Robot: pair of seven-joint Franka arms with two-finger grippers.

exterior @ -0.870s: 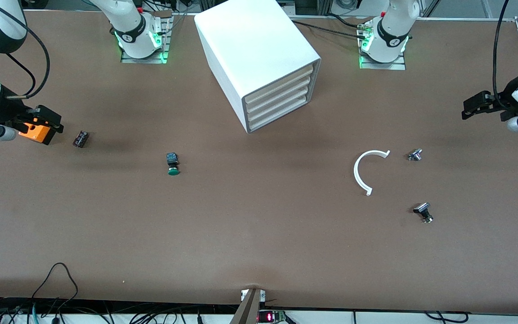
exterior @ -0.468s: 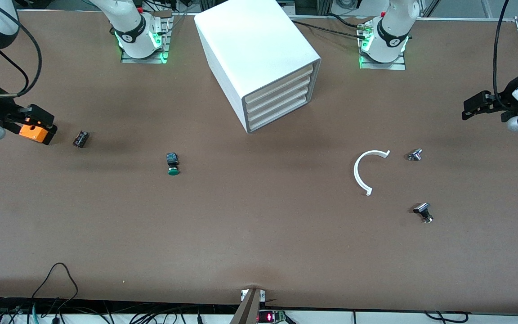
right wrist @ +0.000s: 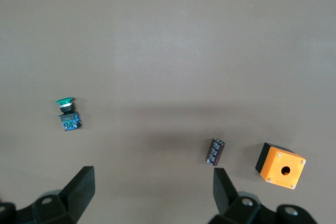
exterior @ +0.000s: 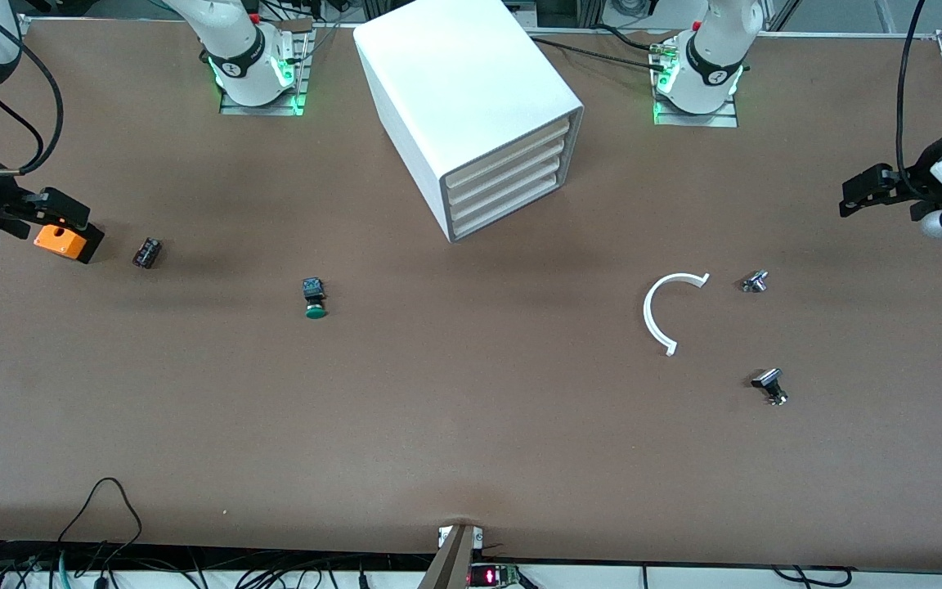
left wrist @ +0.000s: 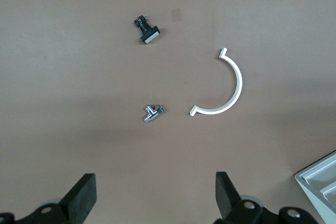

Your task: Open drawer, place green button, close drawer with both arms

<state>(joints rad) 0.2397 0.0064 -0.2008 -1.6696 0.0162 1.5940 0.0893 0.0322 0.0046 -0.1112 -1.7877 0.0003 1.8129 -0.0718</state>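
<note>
You have the cabinet (exterior: 471, 106) at the top centre of the front view, standing askew, all four drawers pushed in; the drawer (exterior: 508, 214) you want is the lowest of them. The button (exterior: 314, 298) lies on the bare bench (exterior: 471, 425) in the middle-left of the frame, on its side, green cap toward the camera, nearer to the camera than the cabinet and well apart from it.

Toward the right arm's end you see an orange box (exterior: 62, 240) and, just beside it, a small dark cylinder (exterior: 146, 252). Toward the left arm's end lie a white curved strip (exterior: 661, 311) and two small knobs — one (exterior: 755, 281) just beside the strip's upper tip, the other (exterior: 771, 385) nearer the camera. Nothing lies between the button and the cabinet front.

The right pincer (exterior: 50, 214) hangs at the frame's left edge, over the orange box, fingers (right wrist: 79, 187) spread apart and empty. The left pincer (exterior: 863, 192) hangs at the right edge over bare bench, fingers (left wrist: 81, 198) likewise wide and empty — its wrist view looks down on the strip and both knobs.

The lower half of the frame is open bench down to the front edge, where cables (exterior: 103, 507) loop over.
</note>
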